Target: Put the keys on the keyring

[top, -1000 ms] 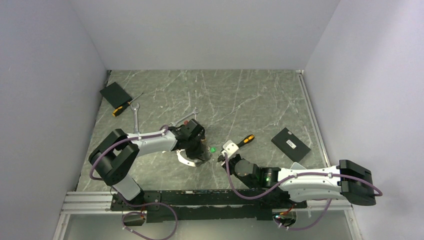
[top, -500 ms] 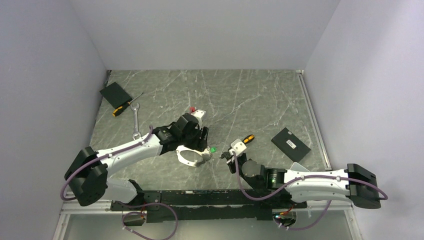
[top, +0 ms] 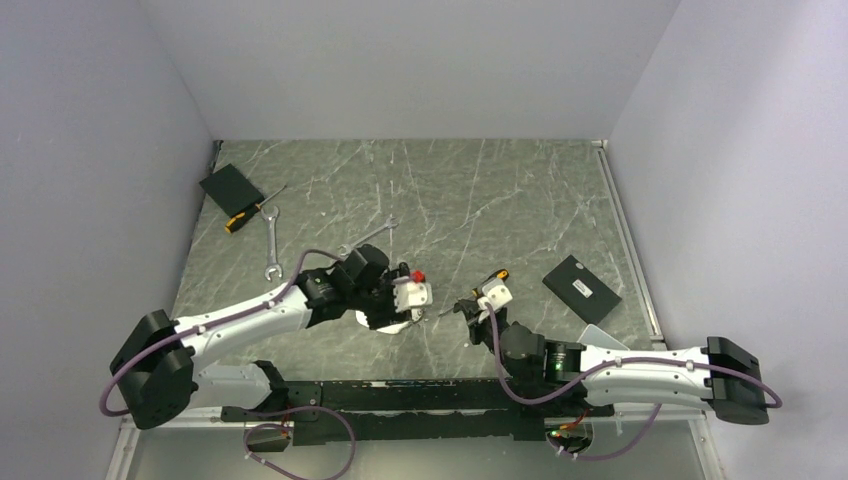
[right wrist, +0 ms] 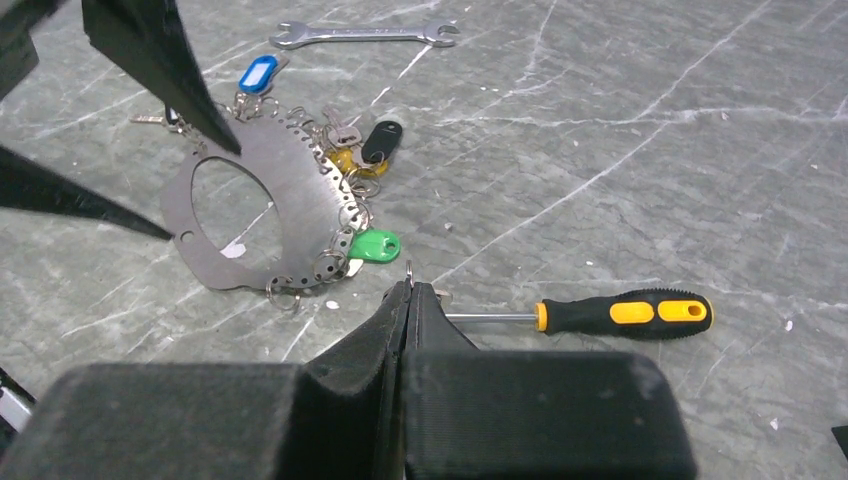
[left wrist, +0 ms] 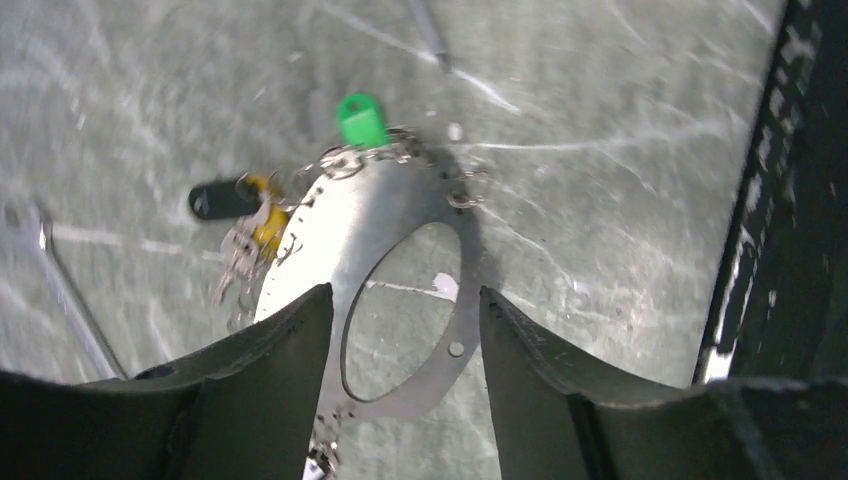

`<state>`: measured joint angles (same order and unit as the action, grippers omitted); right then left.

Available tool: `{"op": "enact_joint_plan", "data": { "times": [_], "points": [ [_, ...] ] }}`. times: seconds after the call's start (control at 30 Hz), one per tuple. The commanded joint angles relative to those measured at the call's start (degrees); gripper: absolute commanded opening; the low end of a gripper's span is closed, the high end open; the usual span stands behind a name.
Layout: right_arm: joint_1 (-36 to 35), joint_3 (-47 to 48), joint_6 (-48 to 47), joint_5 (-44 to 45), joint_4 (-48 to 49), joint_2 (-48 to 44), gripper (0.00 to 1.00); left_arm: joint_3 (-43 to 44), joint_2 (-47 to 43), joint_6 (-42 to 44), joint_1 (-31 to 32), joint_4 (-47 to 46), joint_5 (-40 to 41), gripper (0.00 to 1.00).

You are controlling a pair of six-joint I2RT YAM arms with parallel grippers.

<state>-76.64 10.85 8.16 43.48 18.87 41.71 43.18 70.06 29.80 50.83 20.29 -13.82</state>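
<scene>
Hovering over the keyring (left wrist: 375, 215), the left gripper (left wrist: 405, 300) stands open, its fingers either side of the flat silver hoop, gripping nothing. The keyring lies on the table (right wrist: 600, 150) with the green key (left wrist: 360, 118), black key (left wrist: 222, 198) and yellow key (left wrist: 268, 225) at its rim. The right gripper (right wrist: 410, 292) is pressed shut near the green key, beside the screwdriver (right wrist: 620, 313); whether it holds anything cannot be told.

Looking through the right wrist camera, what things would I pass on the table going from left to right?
Flat silver metal keyring → green-headed key → orange-and-black-handled screwdriver.
</scene>
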Motion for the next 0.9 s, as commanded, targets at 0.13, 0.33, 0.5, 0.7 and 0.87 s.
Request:
{"op": "enact_joint_plan", "data": {
  "times": [0.13, 0.33, 0.5, 0.7, 0.87],
  "points": [
    [0.13, -1.54, 0.80, 0.99, 3.60, -3.79, 0.00, -2.13, 7.07, 21.69, 0.08, -5.01, -15.37, 0.56],
    [0.26, -3.13, 1.30, 0.17, 2.90, -8.46, 0.00, -3.06, 11.73, 25.13, 0.14, -11.05, -13.54, 0.43],
    [0.26, -3.62, 1.51, -0.39, 2.40, -10.16, 0.00, -2.31, 14.73, 27.17, 0.02, -12.78, -12.24, 0.35],
    [0.26, -3.82, 1.67, -0.58, 1.96, -11.13, 0.00, -1.19, 17.07, 27.99, -0.18, -12.95, -12.27, 0.33],
    [0.26, -3.91, 1.84, -0.85, 1.84, -11.44, 0.00, -1.48, 17.98, 27.68, -0.64, -14.55, -12.28, 0.30]
  ]
}}
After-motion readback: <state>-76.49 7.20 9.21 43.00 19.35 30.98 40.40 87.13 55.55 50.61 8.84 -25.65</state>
